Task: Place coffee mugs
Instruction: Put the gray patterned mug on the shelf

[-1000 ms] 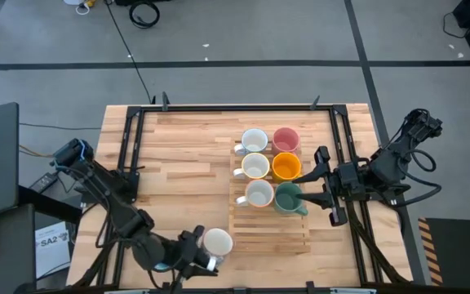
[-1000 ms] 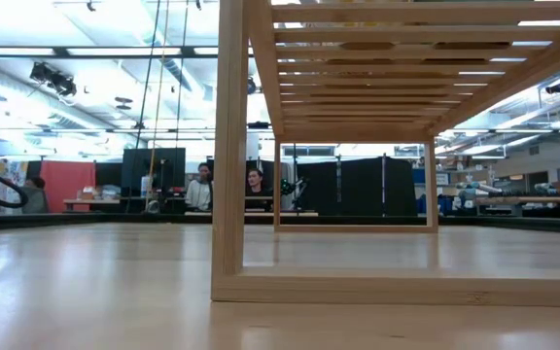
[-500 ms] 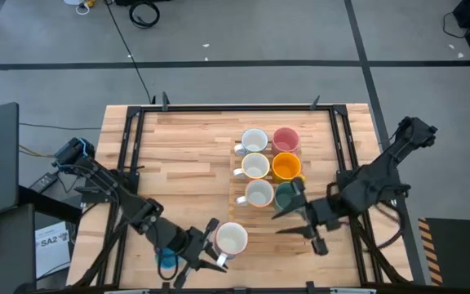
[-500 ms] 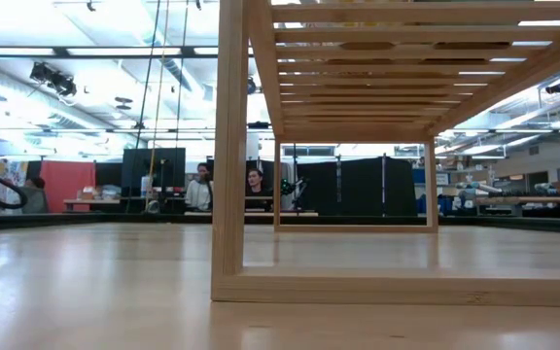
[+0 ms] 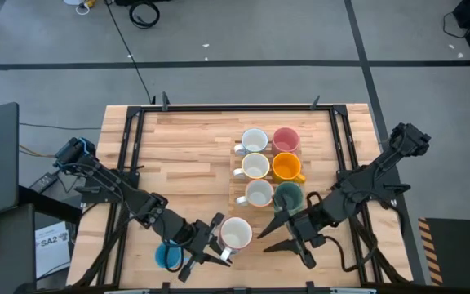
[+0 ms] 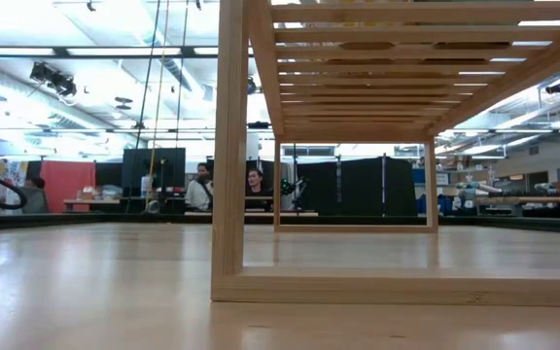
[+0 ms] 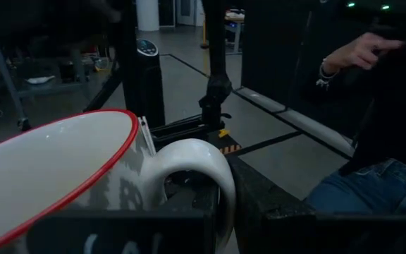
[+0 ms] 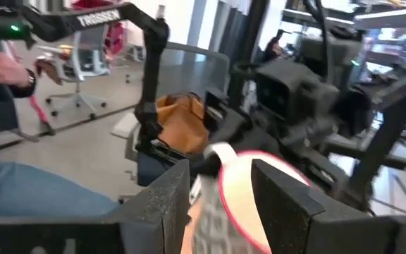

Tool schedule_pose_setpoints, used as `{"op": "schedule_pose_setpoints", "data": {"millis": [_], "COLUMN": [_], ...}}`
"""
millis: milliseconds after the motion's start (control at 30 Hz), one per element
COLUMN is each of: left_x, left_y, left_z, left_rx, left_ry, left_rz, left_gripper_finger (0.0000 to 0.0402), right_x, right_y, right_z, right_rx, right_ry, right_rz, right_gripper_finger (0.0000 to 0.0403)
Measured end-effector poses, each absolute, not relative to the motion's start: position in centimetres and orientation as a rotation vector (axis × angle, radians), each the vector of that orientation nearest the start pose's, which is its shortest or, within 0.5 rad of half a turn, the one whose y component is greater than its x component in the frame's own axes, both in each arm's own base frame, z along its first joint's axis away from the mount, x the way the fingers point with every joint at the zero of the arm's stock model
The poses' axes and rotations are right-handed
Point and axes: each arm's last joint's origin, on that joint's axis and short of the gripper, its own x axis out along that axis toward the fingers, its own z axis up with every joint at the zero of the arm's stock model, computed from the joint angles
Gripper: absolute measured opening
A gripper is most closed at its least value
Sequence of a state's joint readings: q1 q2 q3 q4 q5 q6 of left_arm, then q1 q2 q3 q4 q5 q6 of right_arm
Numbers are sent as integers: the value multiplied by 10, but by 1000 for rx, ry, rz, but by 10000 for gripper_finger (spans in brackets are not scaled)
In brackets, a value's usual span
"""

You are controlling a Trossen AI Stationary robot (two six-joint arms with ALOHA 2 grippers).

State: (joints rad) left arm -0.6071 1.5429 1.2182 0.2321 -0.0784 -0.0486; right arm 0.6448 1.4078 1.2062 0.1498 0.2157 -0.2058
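From above, I see my left gripper (image 5: 216,242) pinching a white ceramic mug with a red rim (image 5: 235,234) at the table's near edge, over the near-left corner of the slatted wooden rack (image 5: 269,229) (six mugs sit there). My right gripper (image 5: 288,237) hangs spread beside it. The left wrist view shows that mug's handle (image 7: 192,173) close up.

Butcher-block table (image 5: 182,151) with slatted wooden rack (image 5: 269,231) (six mugs on top).

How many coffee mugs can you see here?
8: six on the wooden rack, namely three white, pink, orange, green; one white in the left tool; one blue beneath that arm.
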Motion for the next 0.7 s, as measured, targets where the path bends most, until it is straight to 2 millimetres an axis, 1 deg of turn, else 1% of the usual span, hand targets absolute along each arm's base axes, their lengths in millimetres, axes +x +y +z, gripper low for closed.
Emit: {"op": "schedule_pose_setpoints", "data": {"millis": [100, 267, 367, 533, 700], "left_x": [298, 298, 298, 298, 298], "left_y": [-202, -202, -202, -202, -202], "left_z": [337, 337, 336, 334, 334], "left_rx": [-15, -14, -13, -30, -31], "left_ry": [104, 107, 116, 132, 137], "left_rz": [-520, -520, -519, -518, -517], "left_gripper_finger": [27, 27, 27, 27, 27], "right_x": [276, 300, 311, 322, 326], "right_y": [193, 198, 200, 205, 207], "right_z": [374, 371, 372, 374, 372], "right_rx": [-244, -306, -352, -406, -447], "right_ry": [44, 196, 260, 333, 404], "right_rz": [468, 457, 455, 398, 389], "right_gripper_finger": [159, 159, 159, 159, 159]}}
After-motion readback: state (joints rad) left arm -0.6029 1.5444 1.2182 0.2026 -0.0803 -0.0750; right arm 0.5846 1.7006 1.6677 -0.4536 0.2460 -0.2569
